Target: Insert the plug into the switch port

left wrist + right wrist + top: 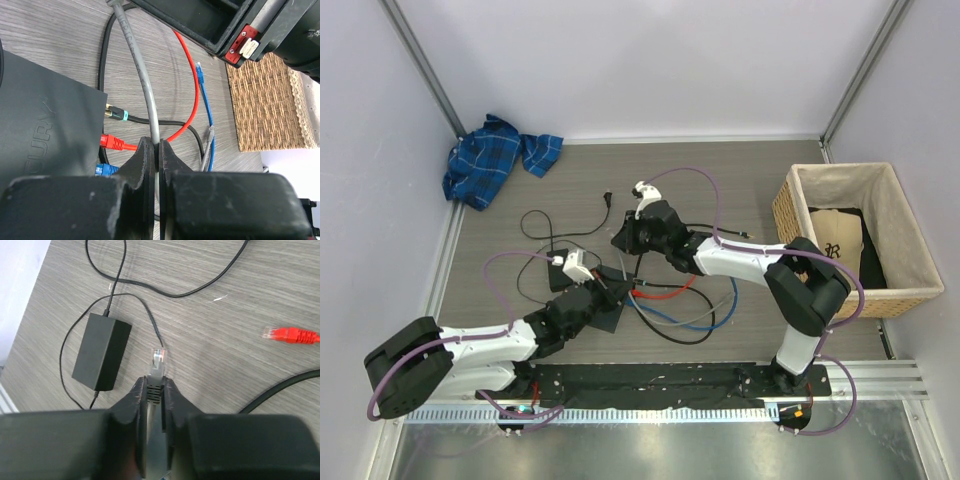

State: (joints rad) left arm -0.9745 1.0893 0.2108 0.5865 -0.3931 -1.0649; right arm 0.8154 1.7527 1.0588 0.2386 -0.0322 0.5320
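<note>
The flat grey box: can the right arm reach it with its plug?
Probably yes. The right gripper holds the grey plug close to the flat grey box. The left gripper, clamped on the grey cable by the ports, might crowd it.

You see a table (750,180) with a grey wood-grain top under soft, even light. Plain white walls (640,60) close it on three sides, with slanted metal posts (420,60) at the far corners. A metal rail (880,375) runs along the near edge, and beside it lies a shiny metal sheet (640,450).
</note>
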